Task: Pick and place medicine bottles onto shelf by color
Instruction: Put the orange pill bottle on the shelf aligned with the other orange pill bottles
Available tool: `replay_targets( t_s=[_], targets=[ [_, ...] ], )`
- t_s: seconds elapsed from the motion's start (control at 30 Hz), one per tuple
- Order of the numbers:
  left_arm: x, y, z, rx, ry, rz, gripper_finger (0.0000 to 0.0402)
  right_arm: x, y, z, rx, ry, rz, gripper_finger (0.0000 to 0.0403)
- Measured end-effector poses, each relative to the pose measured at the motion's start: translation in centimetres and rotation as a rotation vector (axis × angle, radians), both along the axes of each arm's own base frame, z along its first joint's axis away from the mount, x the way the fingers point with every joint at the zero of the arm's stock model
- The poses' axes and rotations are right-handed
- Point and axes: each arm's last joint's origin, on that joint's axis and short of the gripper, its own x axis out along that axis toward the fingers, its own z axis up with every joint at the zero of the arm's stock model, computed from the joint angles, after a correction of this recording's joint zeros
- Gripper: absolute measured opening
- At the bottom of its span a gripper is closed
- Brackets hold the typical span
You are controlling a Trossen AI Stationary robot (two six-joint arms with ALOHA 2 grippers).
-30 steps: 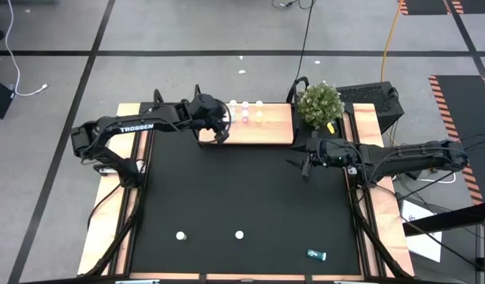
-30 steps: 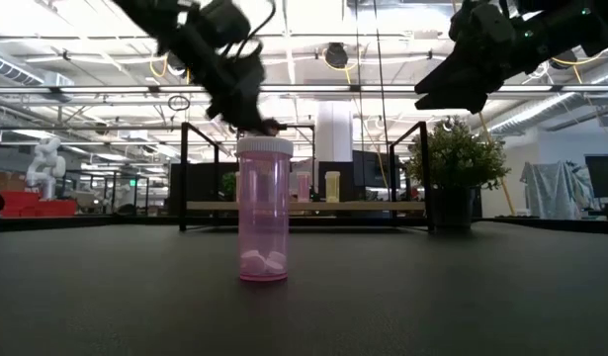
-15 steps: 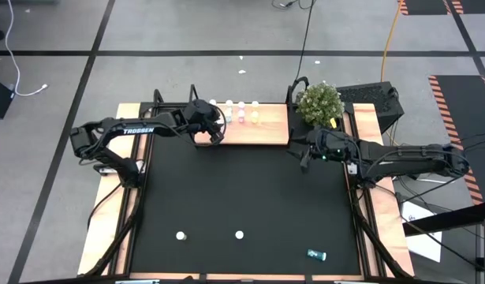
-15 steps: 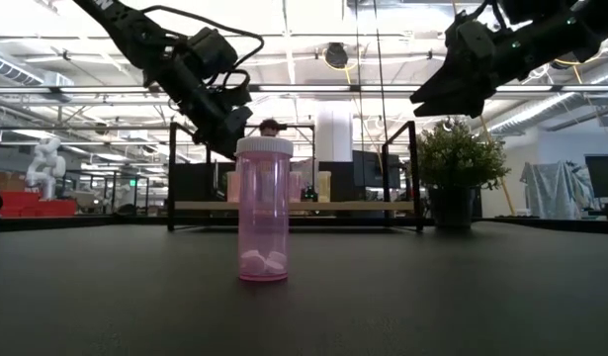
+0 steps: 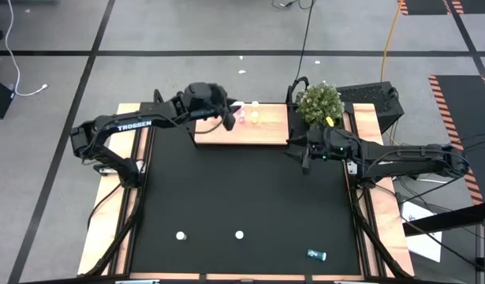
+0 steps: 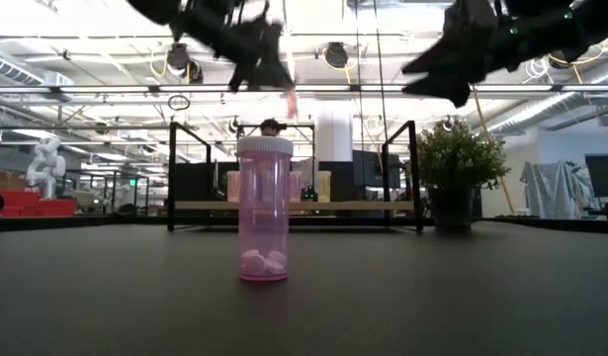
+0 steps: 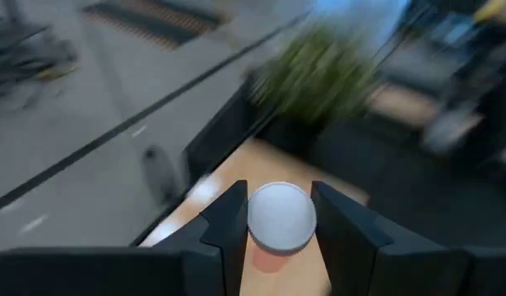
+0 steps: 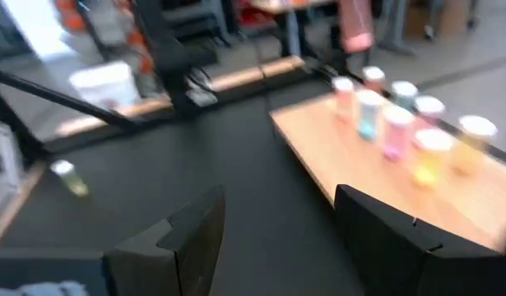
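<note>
My left gripper (image 5: 229, 118) is shut on a pink medicine bottle with a white cap (image 7: 277, 215) and hovers above the left part of the light-wood shelf (image 5: 250, 134). In the low view the bottle (image 6: 290, 102) shows high above the shelf board (image 6: 363, 206). Several capped bottles (image 8: 401, 123) stand on the shelf. Two upright bottles (image 5: 180, 235) (image 5: 239, 234) stand on the near part of the black mat, and a teal one (image 5: 316, 254) lies on its side. My right gripper (image 5: 299, 160) hangs open over the mat by the shelf's right end. My left gripper pinches the pink bottle between its two fingers at the top end, one finger on each side of the white cap (image 7: 254, 224). The fingers reach in from the table's left, slanting slightly down. The bottle is lifted clear above the shelf, and its pink body (image 7: 267, 260) shows below the cap.
A potted plant (image 5: 319, 102) stands at the shelf's right end, just beyond my right gripper. Black brackets (image 6: 175, 173) rise at both ends of the shelf. The middle of the black mat (image 5: 242, 189) lies bare.
My left gripper has risen from the shelf's near left corner, moved over its left part and tipped closer to level, with the pink bottle between its fingers. The shelf has slid a little toward the table's left.
</note>
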Motion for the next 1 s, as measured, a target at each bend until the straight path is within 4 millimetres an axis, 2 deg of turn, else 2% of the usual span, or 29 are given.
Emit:
replay_targets(
  t_s=[0.07,0.17,0.43,0.67,0.8,1.0],
  targets=[
    [0.6,-0.6,2.4,-0.016,-0.091,-0.049,0.0127,0.4,0.0,0.5,-0.007,-0.068,0.015,0.0224],
    [1.4,-1.8,4.9,-0.023,-0.209,-0.099,0.0127,1.1,-0.2,1.6,-0.036,-0.205,0.012,0.0224],
    [3.0,-6.0,8.1,-0.060,-0.501,-0.247,0.0127,2.6,-1.7,3.9,-0.126,-0.585,-0.015,0.0224],
    [3.9,-8.2,9.0,-0.046,-0.649,-0.279,0.0127,3.8,-1.9,4.7,-0.174,-0.686,0.153,0.0224],
    [5.3,-8.9,8.1,-0.087,-0.683,-0.303,0.0127,4.7,-2.1,5.9,-0.208,-0.705,0.143,0.0224],
    [5.6,-9.5,7.9,-0.098,-0.691,-0.322,0.0127,4.7,-2.3,6.9,-0.241,-0.729,0.114,0.0224]
  ],
)
